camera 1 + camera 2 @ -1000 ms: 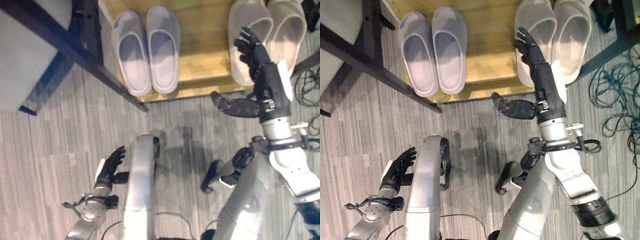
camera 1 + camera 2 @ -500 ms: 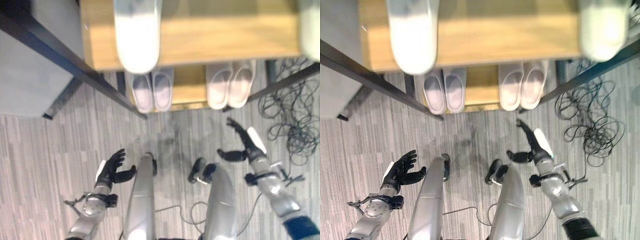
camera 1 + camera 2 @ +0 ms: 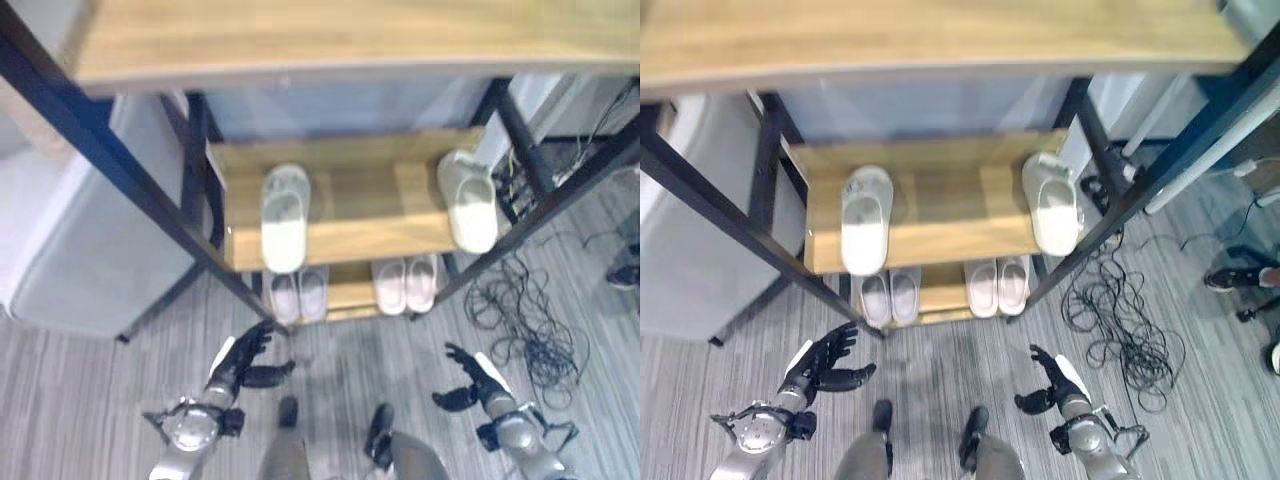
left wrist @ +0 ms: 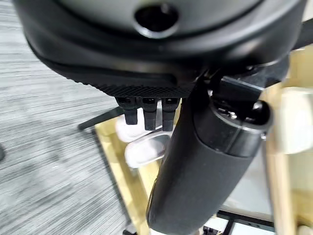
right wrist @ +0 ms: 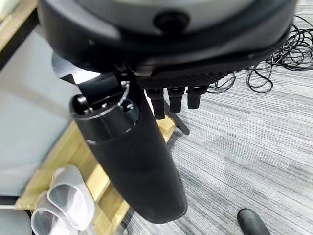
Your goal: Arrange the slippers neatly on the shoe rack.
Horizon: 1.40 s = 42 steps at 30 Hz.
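1. Left eye view: the rack (image 3: pixel 340 245) is standing ahead, its dark legs framing the wooden shelves. On the middle shelf one slipper (image 3: pixel 284 217) is lying at the left end and another slipper (image 3: pixel 468 199) at the right end, well apart, with bare wood between them.
2. On the bottom shelf a grey pair (image 3: pixel 298 294) and a pale pair (image 3: pixel 407 283) are sitting side by side.
3. The left hand (image 3: pixel 243 359) and right hand (image 3: pixel 470 382) are hovering over the grey striped floor (image 3: pixel 90 400), fingers spread, holding nothing.
4. Cables (image 3: pixel 530 320) are lying right of the rack.
5. I cannot read any writing.
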{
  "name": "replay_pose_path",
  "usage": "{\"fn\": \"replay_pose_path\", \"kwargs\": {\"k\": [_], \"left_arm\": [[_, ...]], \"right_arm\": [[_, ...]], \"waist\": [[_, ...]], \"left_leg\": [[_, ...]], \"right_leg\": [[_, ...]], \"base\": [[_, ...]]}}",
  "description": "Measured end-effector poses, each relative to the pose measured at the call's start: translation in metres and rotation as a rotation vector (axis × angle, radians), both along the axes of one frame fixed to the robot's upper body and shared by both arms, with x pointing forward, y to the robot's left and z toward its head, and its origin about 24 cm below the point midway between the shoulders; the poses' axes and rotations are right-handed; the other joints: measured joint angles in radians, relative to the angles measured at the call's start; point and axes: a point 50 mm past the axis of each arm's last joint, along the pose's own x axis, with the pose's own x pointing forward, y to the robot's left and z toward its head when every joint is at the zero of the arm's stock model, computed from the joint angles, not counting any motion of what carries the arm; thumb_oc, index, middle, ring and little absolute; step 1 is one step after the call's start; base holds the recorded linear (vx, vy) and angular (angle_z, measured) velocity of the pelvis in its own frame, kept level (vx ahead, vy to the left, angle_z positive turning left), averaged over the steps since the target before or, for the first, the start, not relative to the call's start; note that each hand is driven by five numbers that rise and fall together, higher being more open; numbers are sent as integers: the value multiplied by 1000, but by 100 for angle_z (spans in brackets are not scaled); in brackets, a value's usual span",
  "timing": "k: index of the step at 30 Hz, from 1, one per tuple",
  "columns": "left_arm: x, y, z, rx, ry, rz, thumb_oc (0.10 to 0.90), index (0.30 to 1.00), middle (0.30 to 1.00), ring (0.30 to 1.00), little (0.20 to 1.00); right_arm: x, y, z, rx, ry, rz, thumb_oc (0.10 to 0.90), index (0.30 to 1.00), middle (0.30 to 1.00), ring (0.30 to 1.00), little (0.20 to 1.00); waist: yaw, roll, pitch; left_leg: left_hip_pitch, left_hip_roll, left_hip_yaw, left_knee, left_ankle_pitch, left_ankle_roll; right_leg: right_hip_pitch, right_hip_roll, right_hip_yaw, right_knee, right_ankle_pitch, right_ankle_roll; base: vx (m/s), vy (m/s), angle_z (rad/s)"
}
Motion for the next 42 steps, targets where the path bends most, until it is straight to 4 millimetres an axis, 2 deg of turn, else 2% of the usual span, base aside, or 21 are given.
{"fn": "replay_pose_path", "kwargs": {"k": [1, 4, 8, 10, 11, 13, 18, 23, 25, 31, 36, 42], "left_arm": [[-4, -1, -3, 1, 17, -9, 800, 900, 900, 900, 900], [-10, -4, -3, -13, 26, -27, 800, 900, 900, 900, 900], [-7, -19, 6, -51, -5, -101, 800, 900, 900, 900, 900], [-6, -27, 10, -70, -22, -135, 800, 900, 900, 900, 900], [-4, -39, 15, -106, -46, -175, 800, 900, 900, 900, 900], [-2, -48, 21, -135, -77, -207, 800, 900, 900, 900, 900], [3, -60, 33, -163, -126, -260, 800, 900, 900, 900, 900], [11, -70, 46, -232, -189, -260, 800, 900, 900, 900, 900], [24, -72, 58, -175, -248, -280, 800, 900, 900, 900, 900], [39, -62, 72, 8, -353, -222, 800, 900, 900, 900, 900], [47, -37, 76, 208, -389, -139, 800, 900, 900, 900, 900], [60, -11, 84, 454, -421, -112, 800, 900, 900, 900, 900]], "right_arm": [[-7, -1, -7, 0, 42, -11, 800, 900, 900, 900, 900], [-19, -1, -14, 8, 88, -22, 800, 900, 900, 900, 900], [-35, 1, -24, 22, 142, -42, 800, 900, 900, 900, 900], [-38, 1, -26, 23, 154, -47, 800, 900, 900, 900, 900], [-42, -1, -29, 20, 177, -63, 800, 900, 900, 900, 900], [-45, -2, -30, 17, 190, -73, 800, 900, 900, 900, 900], [-61, -6, -37, -6, 249, -85, 800, 900, 900, 900, 900], [-77, -6, -43, -5, 296, -97, 800, 900, 900, 900, 900], [-79, -4, -44, 0, 302, -98, 800, 900, 900, 900, 900], [-77, -4, -44, 1, 298, -97, 800, 900, 900, 900, 900], [-76, -4, -44, 0, 293, -97, 800, 900, 900, 900, 900], [-77, -5, -44, -2, 296, -97, 800, 900, 900, 900, 900]], "waist": [[0, 15, -21], [0, 36, -60], [-2, 48, -87], [-2, 54, -90], [-9, 65, -98], [-20, 73, -103], [-39, 91, -112], [-52, 95, -115], [-54, 95, -115], [-56, 95, -115], [-56, 90, -114], [-57, 70, -114]], "left_leg": [[35, 3, 7, -29, 6, -2], [71, 5, 21, -64, 14, -2], [115, 6, 25, -101, 28, -12], [126, 6, 27, -108, 31, -15], [134, 6, 27, -115, 35, -16], [134, 5, 26, -116, 40, -18], [150, 7, 29, -119, 45, -21], [166, 7, 43, -133, 56, -17], [169, 8, 43, -133, 56, -16], [170, 7, 43, -133, 56, -17], [168, 7, 44, -133, 56, -17], [149, 6, 48, -133, 56, -17]], "right_leg": [[40, 11, 0, -47, 17, 6], [92, 29, 2, -131, 51, 11], [164, 48, 0, -235, 98, 15], [173, 49, 0, -238, 99, 15], [179, 48, 0, -238, 98, 17], [179, 48, 0, -238, 98, 17], [199, 49, 2, -245, 94, 24], [200, 49, 14, -245, 99, 27], [204, 49, 13, -243, 100, 26], [204, 48, 13, -239, 101, 26], [202, 49, 14, -239, 101, 27], [180, 48, 20, -238, 104, 28]], "base": [[82, -47, -7], [66, -44, -6], [31, -31, 0], [0, 0, 0], [0, 0, 0], [0, 0, 0], [1, -2, -1], [11, -7, -6], [0, 0, 0], [5, 3, 0], [0, 0, 0], [0, 0, 0]]}}
